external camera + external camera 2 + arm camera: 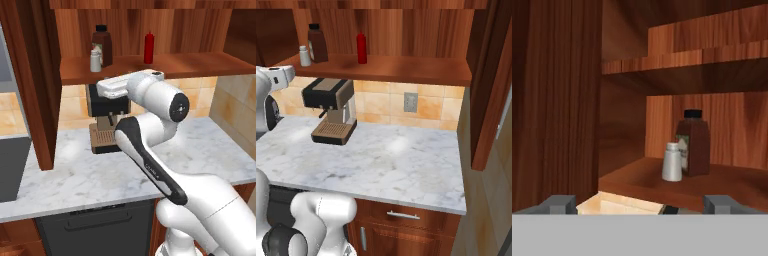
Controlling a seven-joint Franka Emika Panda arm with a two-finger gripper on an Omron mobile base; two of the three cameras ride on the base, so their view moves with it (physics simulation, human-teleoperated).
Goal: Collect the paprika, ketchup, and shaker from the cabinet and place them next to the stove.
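The cabinet's inner shelf (175, 65) (406, 67) (637, 177) carries all three items. The dark brown paprika (102, 45) (317, 44) (694, 145) stands at the left. The small white shaker (95, 60) (304, 56) (672, 162) is just in front of it. Further right stands the slim red ketchup (149, 48) (361, 48). My gripper (641, 205) is open and empty. It sits in front of the shelf's edge, a little below it, facing the shaker and the paprika without touching either. A dark grey surface (10, 165) ends the counter on the left; whether it is the stove I cannot tell.
A coffee machine (102, 120) (331, 110) stands on the marble counter (75, 175) (396, 155) right under the shelf and my hand. Open cabinet doors hang at the left (35, 85) and at the right (488, 85). A wall socket (410, 102) sits in the tiled backsplash.
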